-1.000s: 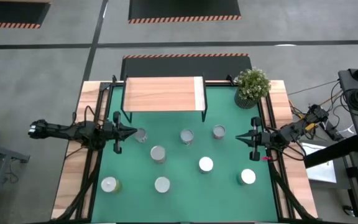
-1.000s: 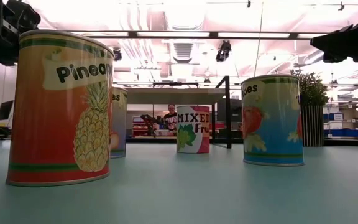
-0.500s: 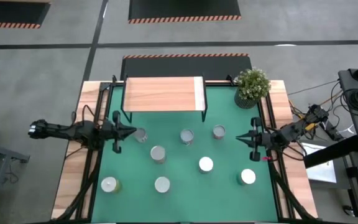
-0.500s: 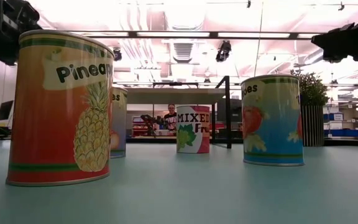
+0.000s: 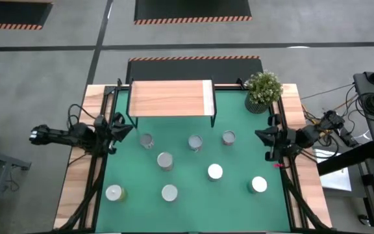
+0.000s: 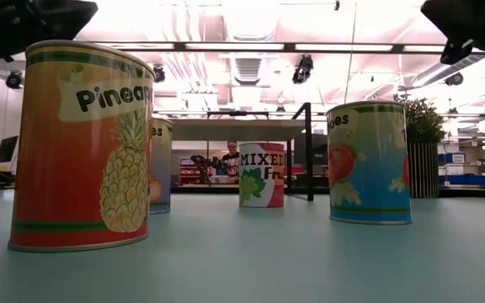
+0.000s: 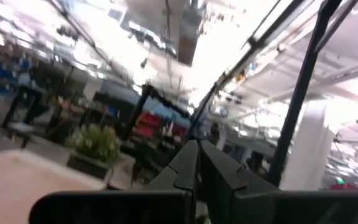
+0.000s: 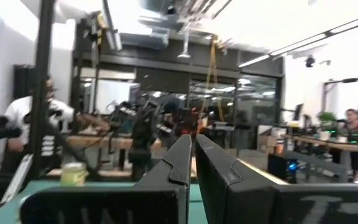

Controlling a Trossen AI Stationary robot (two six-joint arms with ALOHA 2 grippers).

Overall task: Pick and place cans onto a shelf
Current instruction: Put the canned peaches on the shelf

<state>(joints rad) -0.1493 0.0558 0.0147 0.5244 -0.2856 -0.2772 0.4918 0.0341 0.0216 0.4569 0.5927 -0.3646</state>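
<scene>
Several cans stand upright on the green mat, among them one near the left (image 5: 147,141), one in the middle (image 5: 195,142) and one with a white top (image 5: 215,171). In the low view the pineapple can (image 6: 82,147) and a teal can (image 6: 369,162) stand nearest. The wooden shelf (image 5: 171,97) stands on black legs at the table's far side. My left gripper (image 5: 128,128) is shut at the mat's left edge, tipped upward, holding nothing (image 7: 197,149). My right gripper (image 5: 260,135) is shut at the mat's right edge, also tipped upward and holding nothing (image 8: 192,142).
A small potted plant (image 5: 263,88) stands at the far right corner, beside the shelf. Black frame rails run along both sides of the table (image 5: 96,175). People sit and stand in the room beyond the table (image 8: 23,118).
Both grippers have tipped their fingers upward and risen a little, each drawing back toward its own side edge of the table. In the low view they have climbed toward the top corners. Both have stayed shut. The cans have not moved.
</scene>
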